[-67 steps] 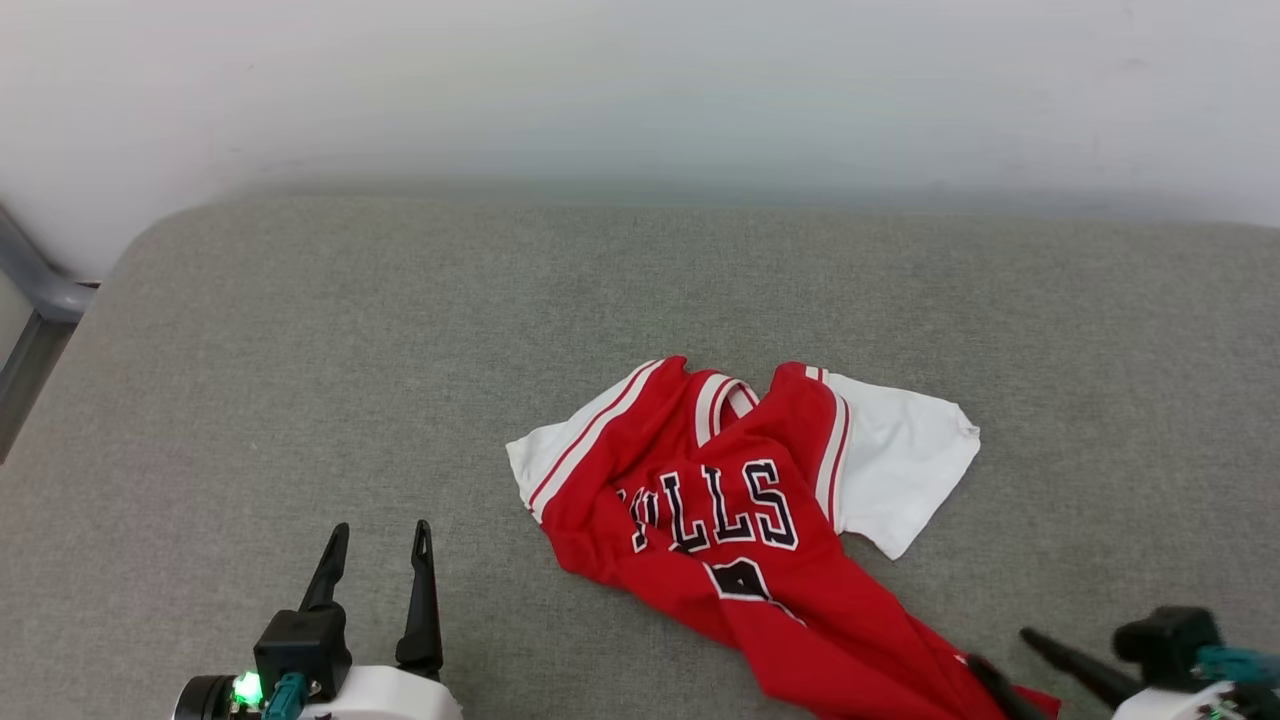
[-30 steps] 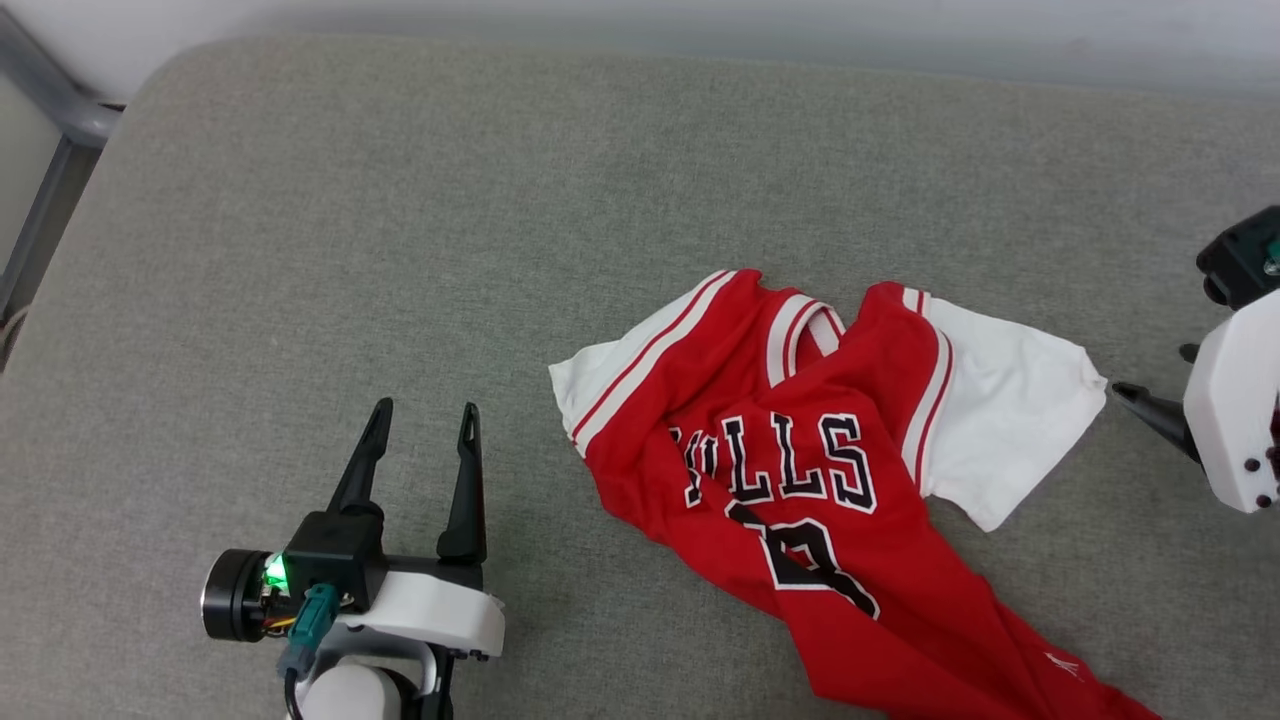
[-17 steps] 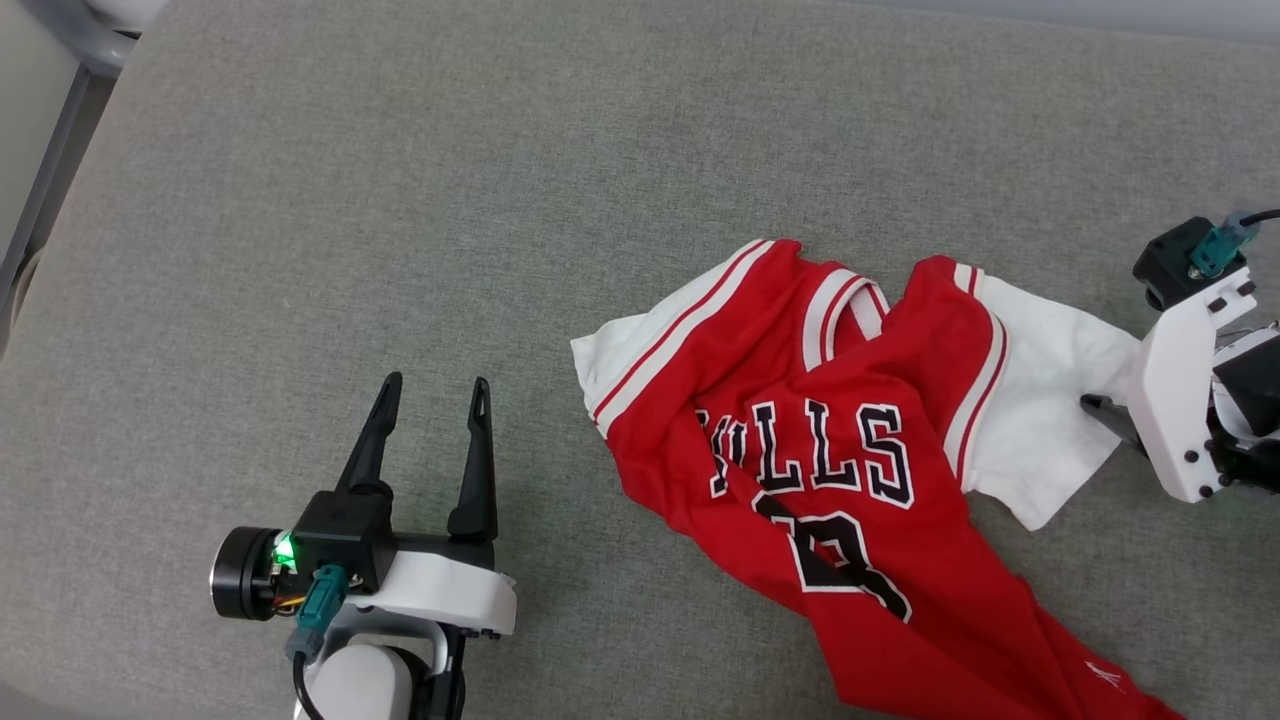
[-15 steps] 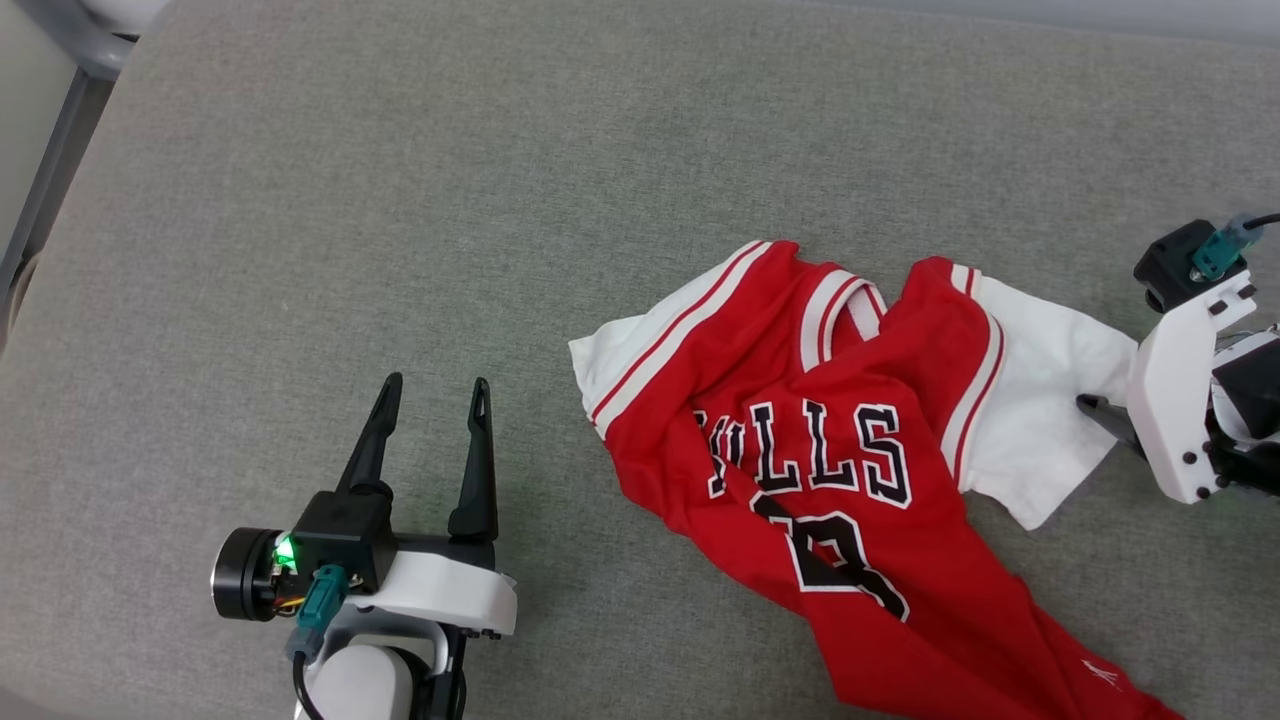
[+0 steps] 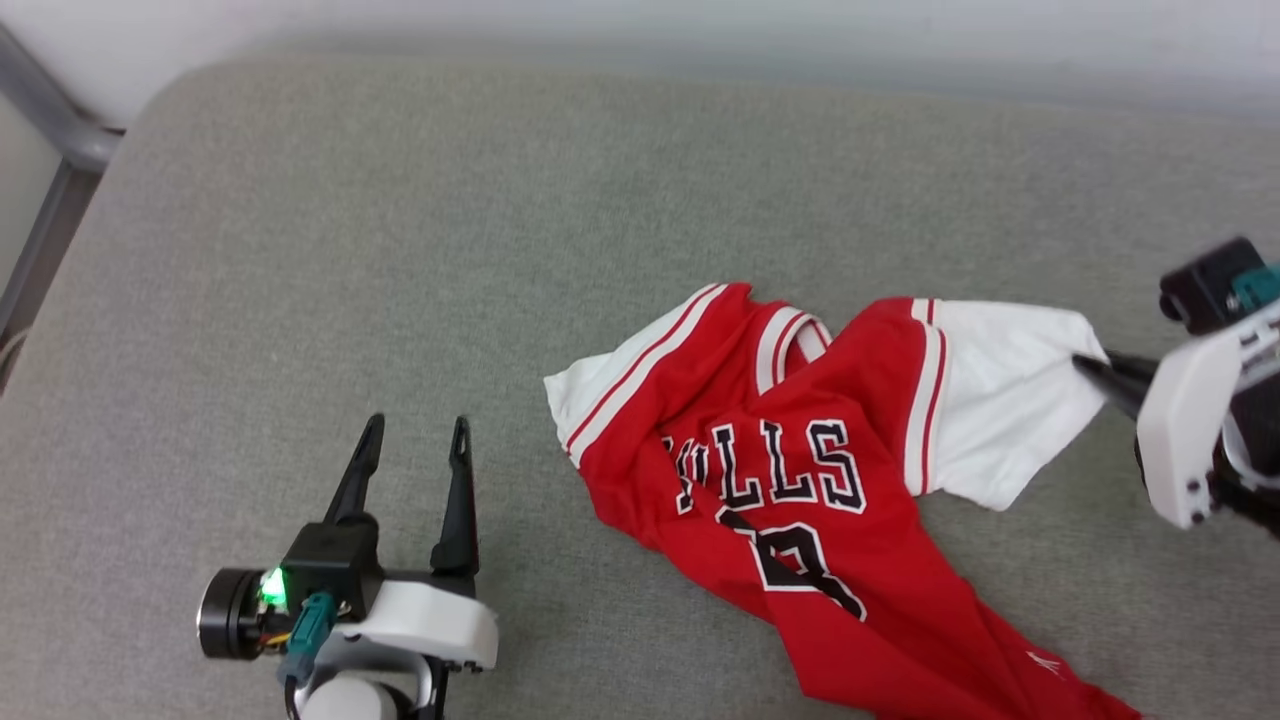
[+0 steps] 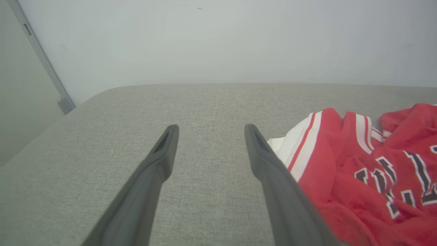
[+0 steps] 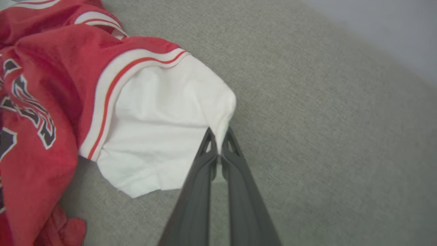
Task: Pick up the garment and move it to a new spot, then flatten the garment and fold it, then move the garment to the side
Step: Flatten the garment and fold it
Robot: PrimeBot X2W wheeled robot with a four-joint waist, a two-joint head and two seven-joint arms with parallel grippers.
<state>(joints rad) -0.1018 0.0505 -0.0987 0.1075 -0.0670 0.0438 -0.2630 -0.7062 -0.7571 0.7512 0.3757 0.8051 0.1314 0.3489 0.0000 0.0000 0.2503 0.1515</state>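
While the right hand [image 7: 218,135] pinched its fingers almost together on the outer hem of the white sleeve [image 7: 160,112], the garment [image 5: 800,560] lay rumpled on the grey cushion [image 5: 400,250], spreading away past those fingertips. Sleeve edge possibly raised a little off the cushion; hard to tell. Left hand [image 5: 413,440] spread wide, gripping nothing, hovering over bare cushion. Garment lay near, off to its right, not touching.
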